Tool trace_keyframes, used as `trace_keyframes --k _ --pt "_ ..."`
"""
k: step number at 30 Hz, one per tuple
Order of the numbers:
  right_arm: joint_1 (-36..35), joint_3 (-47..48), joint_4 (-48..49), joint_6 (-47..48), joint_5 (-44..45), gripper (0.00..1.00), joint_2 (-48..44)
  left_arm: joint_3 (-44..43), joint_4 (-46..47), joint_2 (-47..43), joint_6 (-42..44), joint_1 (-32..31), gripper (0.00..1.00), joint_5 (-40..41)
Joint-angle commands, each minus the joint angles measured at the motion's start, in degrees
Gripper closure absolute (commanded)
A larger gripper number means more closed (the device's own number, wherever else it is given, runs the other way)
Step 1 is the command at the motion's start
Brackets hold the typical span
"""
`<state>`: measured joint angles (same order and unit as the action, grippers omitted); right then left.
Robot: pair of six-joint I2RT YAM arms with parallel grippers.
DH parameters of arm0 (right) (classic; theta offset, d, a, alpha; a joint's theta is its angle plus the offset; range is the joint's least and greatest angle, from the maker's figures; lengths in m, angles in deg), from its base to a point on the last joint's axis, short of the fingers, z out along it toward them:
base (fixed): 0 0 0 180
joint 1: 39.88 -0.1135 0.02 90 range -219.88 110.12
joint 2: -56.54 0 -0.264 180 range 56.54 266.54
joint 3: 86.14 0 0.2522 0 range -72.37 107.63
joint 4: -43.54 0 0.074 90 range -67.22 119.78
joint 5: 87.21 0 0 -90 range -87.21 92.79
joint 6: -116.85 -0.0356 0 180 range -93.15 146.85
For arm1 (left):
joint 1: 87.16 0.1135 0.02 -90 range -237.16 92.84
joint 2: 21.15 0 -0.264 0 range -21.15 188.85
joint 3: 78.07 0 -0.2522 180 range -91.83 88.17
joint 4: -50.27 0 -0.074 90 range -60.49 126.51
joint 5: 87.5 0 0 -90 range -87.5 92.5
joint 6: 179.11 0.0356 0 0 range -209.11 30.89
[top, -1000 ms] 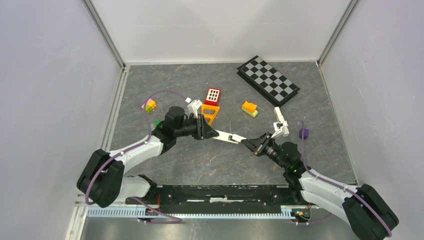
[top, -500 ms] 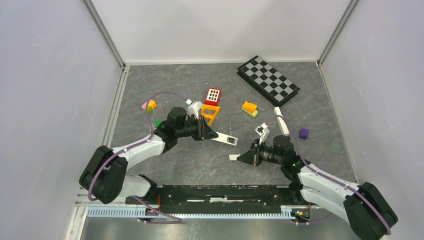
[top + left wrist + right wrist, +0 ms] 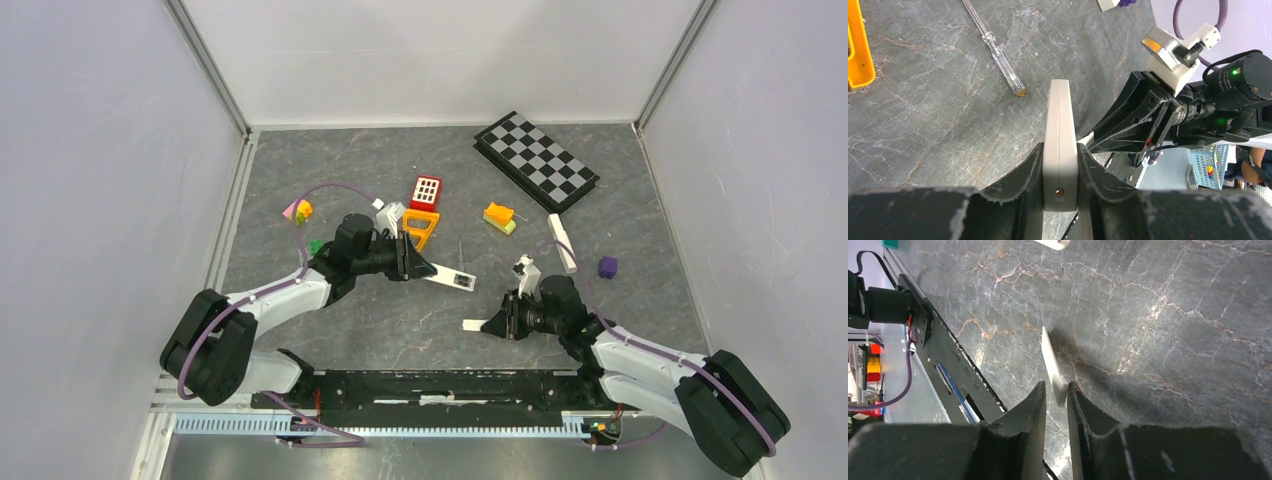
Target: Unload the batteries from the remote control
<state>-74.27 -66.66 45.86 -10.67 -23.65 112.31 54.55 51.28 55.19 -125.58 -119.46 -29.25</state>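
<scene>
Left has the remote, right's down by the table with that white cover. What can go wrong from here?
1. The thin white cover sits between the jaws of the right gripper at the table; whether it is gripped is unclear. It might cling to a pad or tip.
2. The left gripper clamps the remote near one end only; pushing at its dark open bay may twist it.

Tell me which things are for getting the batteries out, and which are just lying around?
For the job: the white remote in the left hand, the batteries in it, the thin white cover at the right hand.
Lying about: checkerboard, screwdriver, red toy, orange block, purple cube.
</scene>
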Motion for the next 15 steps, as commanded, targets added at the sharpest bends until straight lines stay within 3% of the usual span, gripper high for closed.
trace_keyframes --k 1,4,6,8,12,15 --pt "-0.15 -0.17 -2.47 1.36 -0.52 0.71 -2.37 -1.16 2.37 -1.22 0.14 -0.24 0.98 -0.22" --pt "-0.15 1.12 -5.29 3.0 -1.77 0.71 -4.25 -1.16 2.36 -1.27 0.25 -0.32 0.98 -0.24" --pt "-0.15 3.21 -9.3 5.17 -1.35 0.62 -4.36 -1.04 2.33 -1.25 0.32 -0.29 0.98 -0.32" --pt "-0.14 5.79 -14.42 8.85 -0.49 0.61 -4.11 -1.0 2.37 -1.38 0.26 -0.3 0.98 -0.31" --pt "-0.08 13.92 -29.69 16.07 9.35 0.51 -3.76 -0.63 1.11 -2.42 0.85 -0.24 0.98 0.27" --pt "-0.1 17.55 -30.29 17.38 13.77 0.44 -4.41 -0.04 -0.25 -3.66 1.3 -0.23 0.98 1.1"
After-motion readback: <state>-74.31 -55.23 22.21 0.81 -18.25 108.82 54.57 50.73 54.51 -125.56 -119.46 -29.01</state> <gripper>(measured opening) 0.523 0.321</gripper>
